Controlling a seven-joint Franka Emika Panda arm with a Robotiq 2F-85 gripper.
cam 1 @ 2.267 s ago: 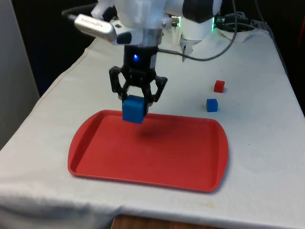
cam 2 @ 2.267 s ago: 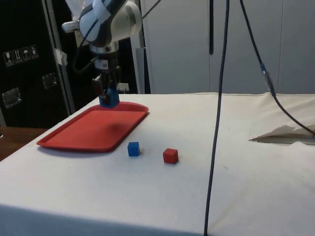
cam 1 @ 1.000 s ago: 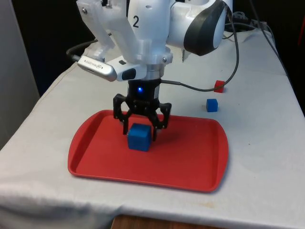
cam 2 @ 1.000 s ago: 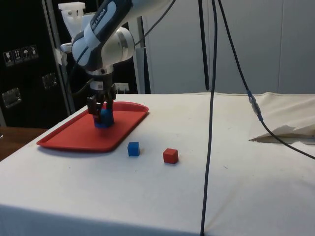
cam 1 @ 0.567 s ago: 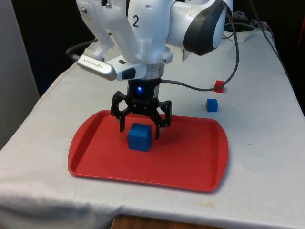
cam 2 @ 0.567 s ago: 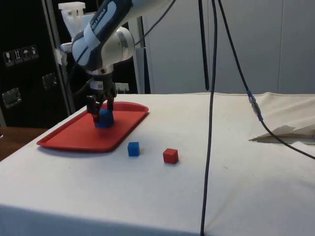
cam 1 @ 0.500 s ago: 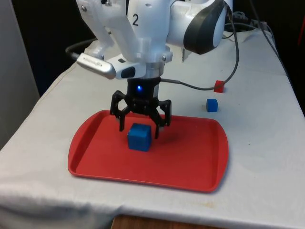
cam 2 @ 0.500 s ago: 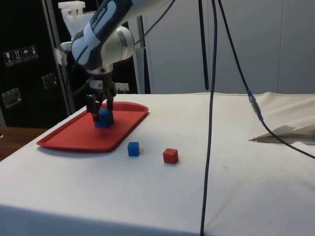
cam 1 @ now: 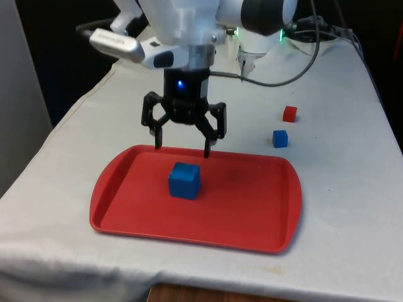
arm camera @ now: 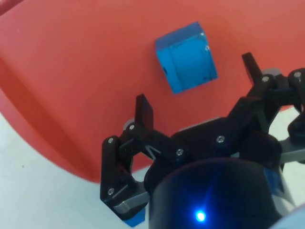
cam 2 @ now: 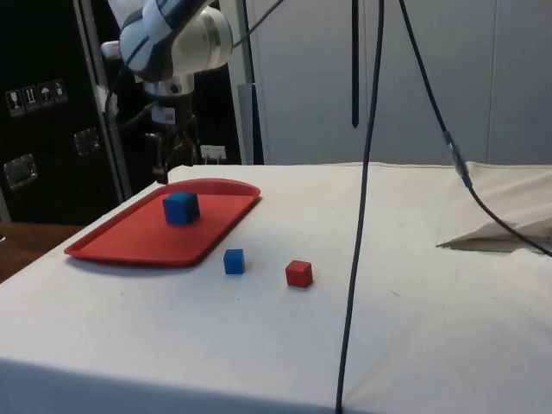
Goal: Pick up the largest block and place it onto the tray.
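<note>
— Where's the big block [cam 1: 184, 180]?
— On the red tray [cam 1: 252, 214], nearest us, left of its middle.
— And the gripper [cam 1: 182, 149]?
— Above it at twelve o'clock, fingers spread, holding nothing.
— Beyond?
— At two o'clock, a small blue cube [cam 1: 280, 138], then a red cube [cam 1: 289, 114], both on the cloth.

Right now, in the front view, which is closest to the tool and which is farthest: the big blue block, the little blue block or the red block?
From the tool, open above the tray's far edge:
1. Big blue block, on the tray just below the tool.
2. Little blue block, on the cloth toward the front view's right.
3. Red block, a bit beyond the little blue one.
</note>
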